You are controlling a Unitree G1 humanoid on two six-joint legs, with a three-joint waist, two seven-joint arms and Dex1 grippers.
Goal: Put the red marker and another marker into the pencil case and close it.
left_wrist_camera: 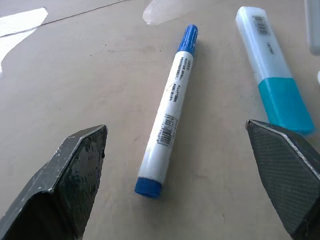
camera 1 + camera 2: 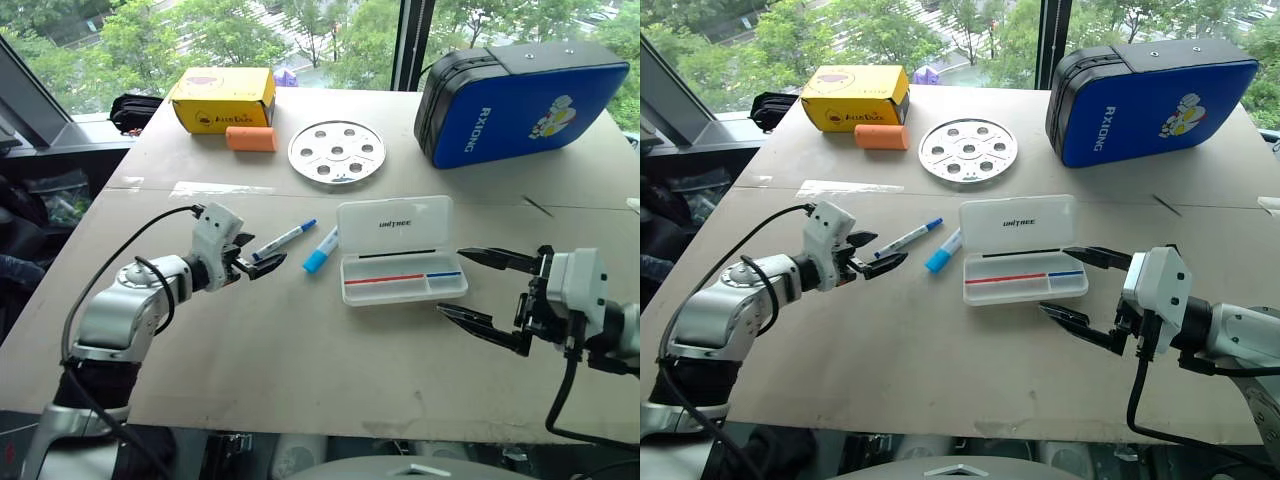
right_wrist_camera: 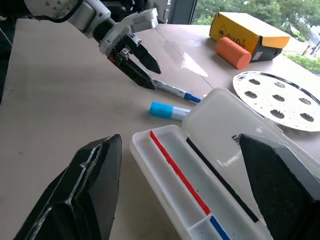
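Lying open mid-table, pencil case, blue marker at its 9 o'clock between wide-open left gripper fingers, right gripper at 4 o'clock, agape, empty.

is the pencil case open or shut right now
Open: the pencil case has its lid tilted back, and the tray with its red and blue stripe is exposed.

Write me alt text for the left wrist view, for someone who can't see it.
The left gripper, fingers wide open, points at a blue-capped white marker lying on the tan table between them. Beside the marker lies a thicker white highlighter with a light blue cap.
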